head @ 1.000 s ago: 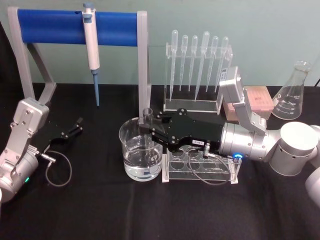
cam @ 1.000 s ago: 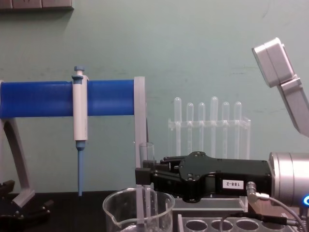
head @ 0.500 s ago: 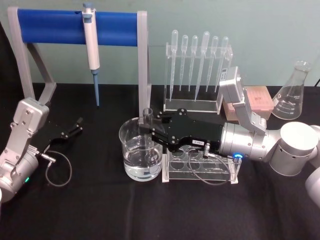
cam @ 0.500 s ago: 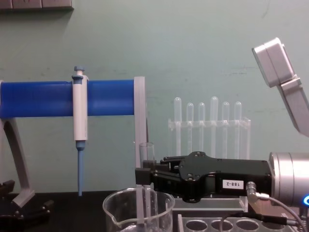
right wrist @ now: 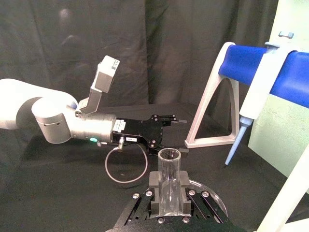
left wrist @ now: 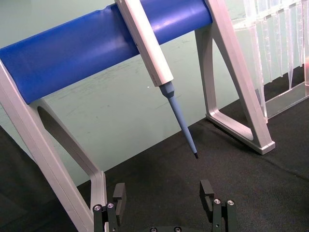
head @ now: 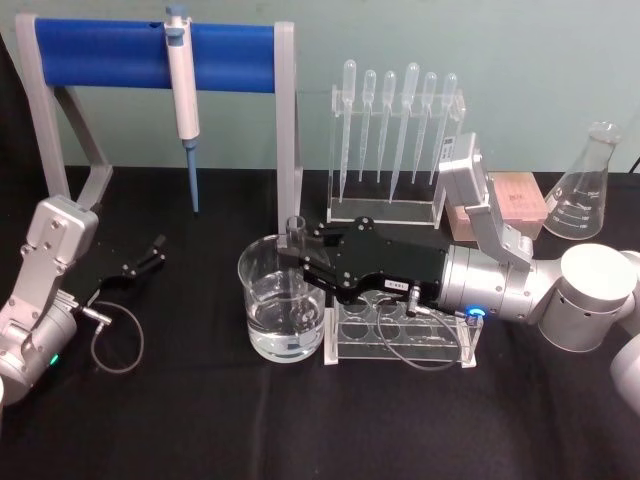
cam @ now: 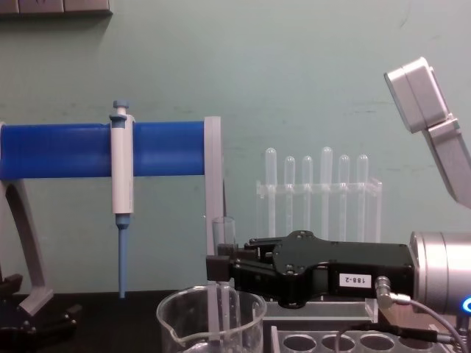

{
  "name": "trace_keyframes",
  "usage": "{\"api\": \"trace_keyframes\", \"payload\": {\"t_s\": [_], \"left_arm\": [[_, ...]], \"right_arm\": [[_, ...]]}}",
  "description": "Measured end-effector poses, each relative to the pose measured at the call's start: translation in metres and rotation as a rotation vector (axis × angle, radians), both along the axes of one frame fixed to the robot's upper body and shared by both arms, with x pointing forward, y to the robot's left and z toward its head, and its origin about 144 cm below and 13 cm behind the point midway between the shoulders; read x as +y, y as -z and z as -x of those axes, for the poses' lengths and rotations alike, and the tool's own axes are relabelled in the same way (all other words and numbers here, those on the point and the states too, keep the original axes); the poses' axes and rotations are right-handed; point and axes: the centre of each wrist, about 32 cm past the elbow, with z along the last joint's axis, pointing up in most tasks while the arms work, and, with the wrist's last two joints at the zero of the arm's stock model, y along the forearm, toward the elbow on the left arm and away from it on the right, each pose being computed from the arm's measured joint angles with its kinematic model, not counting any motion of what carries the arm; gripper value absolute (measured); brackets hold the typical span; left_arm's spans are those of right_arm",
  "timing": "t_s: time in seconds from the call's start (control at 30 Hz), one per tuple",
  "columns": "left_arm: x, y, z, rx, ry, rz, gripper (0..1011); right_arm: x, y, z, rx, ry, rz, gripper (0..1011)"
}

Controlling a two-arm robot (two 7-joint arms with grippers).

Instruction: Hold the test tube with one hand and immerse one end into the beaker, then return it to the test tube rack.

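My right gripper point(head: 296, 256) is shut on the test tube point(head: 295, 232), a clear glass tube held upright. Its lower end reaches down inside the beaker point(head: 282, 299), a wide glass cylinder holding some water. In the chest view the test tube point(cam: 223, 235) rises above the right gripper point(cam: 219, 268) and drops below the rim of the beaker point(cam: 210, 318). The right wrist view shows the test tube point(right wrist: 169, 181) clamped between the black fingers point(right wrist: 185, 179). My left gripper point(head: 152, 251) rests open on the black table at the far left, and the left wrist view shows this gripper point(left wrist: 164, 195) with its fingers spread.
A clear tube rack point(head: 400, 335) sits right beside the beaker under my right arm. A blue-barred stand point(head: 150, 45) holds a white-and-blue micropipette point(head: 183, 95). Behind stand a rack of plastic pipettes point(head: 395, 130), a pink box point(head: 510, 200) and a conical flask point(head: 588, 185).
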Motion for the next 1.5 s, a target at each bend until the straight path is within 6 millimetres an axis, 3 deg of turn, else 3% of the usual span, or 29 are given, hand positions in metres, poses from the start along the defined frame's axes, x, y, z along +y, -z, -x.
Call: {"api": "trace_keyframes", "payload": {"t_s": [1.5], "left_arm": [[0.0000, 0.0000, 0.0000, 0.000, 0.000, 0.000, 1000]], "right_arm": [[0.0000, 0.0000, 0.0000, 0.000, 0.000, 0.000, 246]]}}
